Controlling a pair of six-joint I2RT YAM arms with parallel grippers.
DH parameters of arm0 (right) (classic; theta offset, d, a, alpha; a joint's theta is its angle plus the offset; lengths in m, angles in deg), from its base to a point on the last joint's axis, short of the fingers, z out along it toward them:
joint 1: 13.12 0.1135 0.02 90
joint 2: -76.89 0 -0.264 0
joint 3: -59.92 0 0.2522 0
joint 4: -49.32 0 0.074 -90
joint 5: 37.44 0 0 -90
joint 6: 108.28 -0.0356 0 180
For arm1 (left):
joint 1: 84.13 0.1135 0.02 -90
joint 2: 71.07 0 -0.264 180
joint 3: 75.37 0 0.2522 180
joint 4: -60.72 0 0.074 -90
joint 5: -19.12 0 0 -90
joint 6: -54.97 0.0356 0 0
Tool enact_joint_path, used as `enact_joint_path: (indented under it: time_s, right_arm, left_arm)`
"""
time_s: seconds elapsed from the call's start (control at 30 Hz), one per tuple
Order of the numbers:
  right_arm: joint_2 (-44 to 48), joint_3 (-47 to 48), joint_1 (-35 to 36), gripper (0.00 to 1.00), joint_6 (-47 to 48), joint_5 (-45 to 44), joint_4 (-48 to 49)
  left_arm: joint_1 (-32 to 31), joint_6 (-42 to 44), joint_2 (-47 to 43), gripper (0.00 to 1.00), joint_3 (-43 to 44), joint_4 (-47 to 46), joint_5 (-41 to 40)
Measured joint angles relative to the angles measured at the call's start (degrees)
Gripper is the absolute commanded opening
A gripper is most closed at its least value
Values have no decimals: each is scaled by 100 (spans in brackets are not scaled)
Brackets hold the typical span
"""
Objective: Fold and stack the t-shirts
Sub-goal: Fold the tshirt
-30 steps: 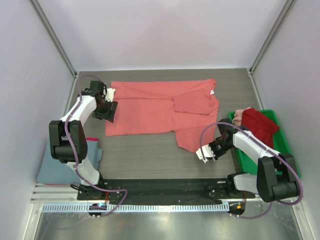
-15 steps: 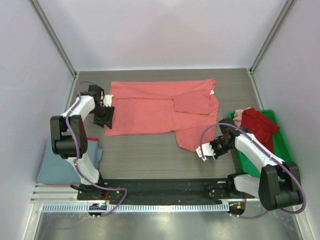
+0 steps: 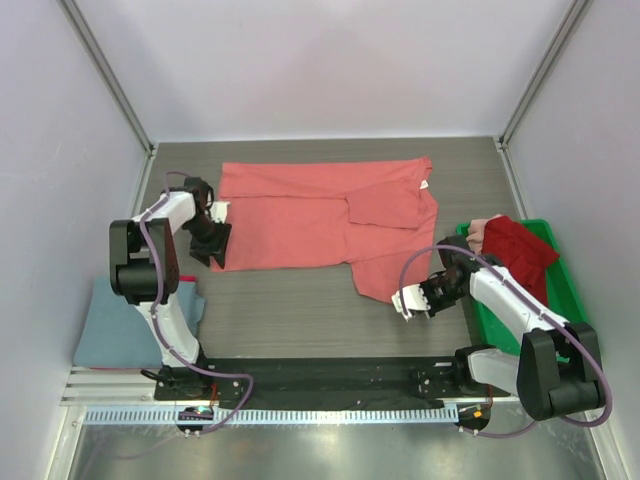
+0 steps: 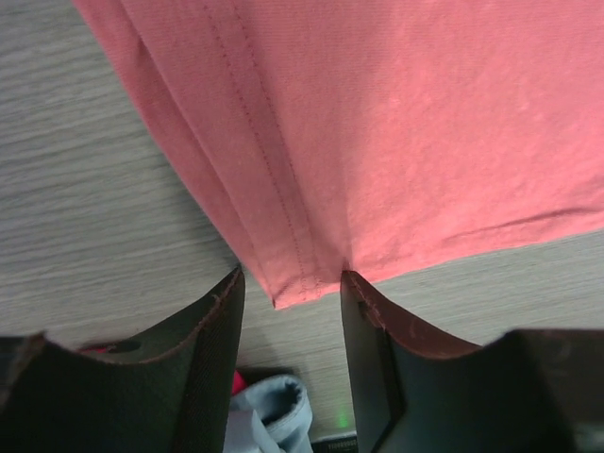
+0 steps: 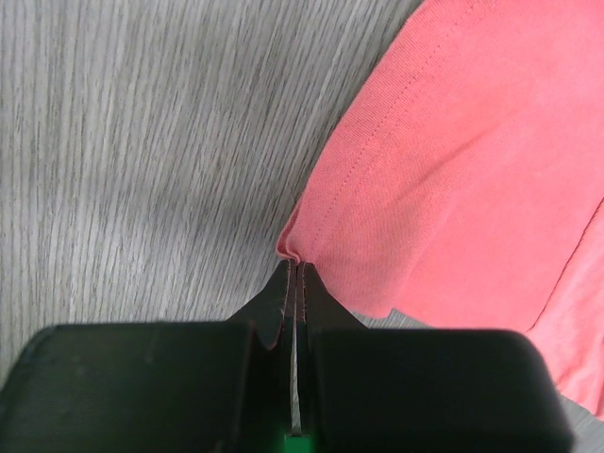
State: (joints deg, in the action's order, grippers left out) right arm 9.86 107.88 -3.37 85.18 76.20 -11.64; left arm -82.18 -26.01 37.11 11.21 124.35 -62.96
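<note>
Your right gripper (image 5: 294,271) pinches the near sleeve hem of the coral t-shirt (image 3: 300,215), which lies flat across the table (image 3: 290,310), while your left gripper (image 4: 288,283) stands spread astride its near-left corner, apparently so both can lift one fold together.

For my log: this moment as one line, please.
left gripper: open, astride coral shirt corner | right gripper: shut on its hem

Bright, even, diffuse light; shadows faint. Top view sharp. In wrist views the close fingers (image 4: 203,368) are soft, shirt (image 4: 425,123) in focus.
</note>
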Motion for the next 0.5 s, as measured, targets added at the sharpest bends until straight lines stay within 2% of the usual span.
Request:
enact_joint_path:
  time_s: [0.07, 0.13, 0.27, 0.5]
  right_arm:
    - [-4, 0, 0, 1, -37, -13, 7]
    - [-4, 0, 0, 1, -66, -20, 9]
    - [2, 17, 2, 1, -251, -44, 37]
    - [289, 354, 2, 1, -1099, -107, 101]
  left_arm:
    - [0, 2, 81, 43, 39, 61, -37]
    - [0, 13, 92, 36, 46, 63, -68]
    - [4, 24, 140, 1, 68, 79, -103]
    - [4, 66, 181, 1, 122, 236, 76]
